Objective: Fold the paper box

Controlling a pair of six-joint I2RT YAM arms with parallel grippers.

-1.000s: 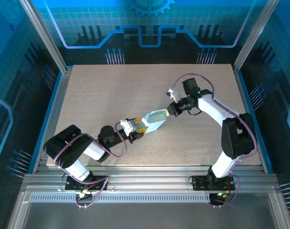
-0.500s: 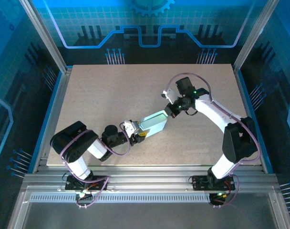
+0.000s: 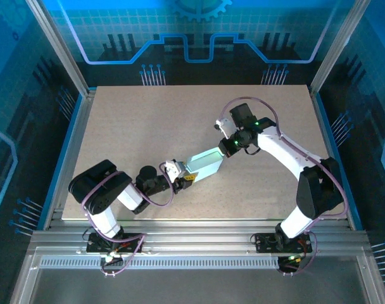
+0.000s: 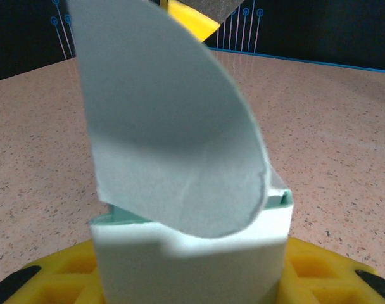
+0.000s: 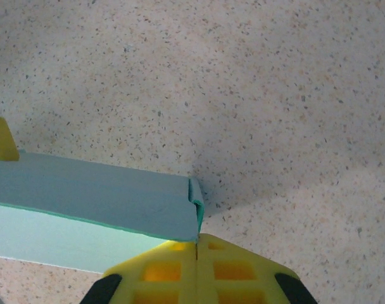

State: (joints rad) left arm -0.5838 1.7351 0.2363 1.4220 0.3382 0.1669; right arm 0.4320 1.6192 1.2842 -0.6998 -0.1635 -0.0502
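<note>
From above, the paper box (image 3: 202, 166) sits near the middle of the surface (image 3: 135, 120), stretched between both arms so each end is kept steady for folding. The left hand (image 3: 180, 178) holds the near end and the right hand (image 3: 225, 149) meets the far end. In the left wrist view, the box stands between yellow fingers (image 4: 322, 269) that are partly open, as wide as the box, gripping its sides; a round flap (image 4: 167, 126) sticks up, not yet tucked in. In the right wrist view, the fingers (image 5: 237, 272) are shut tight and seem to pinch the thin end edge, though the spot is hard to see.
</note>
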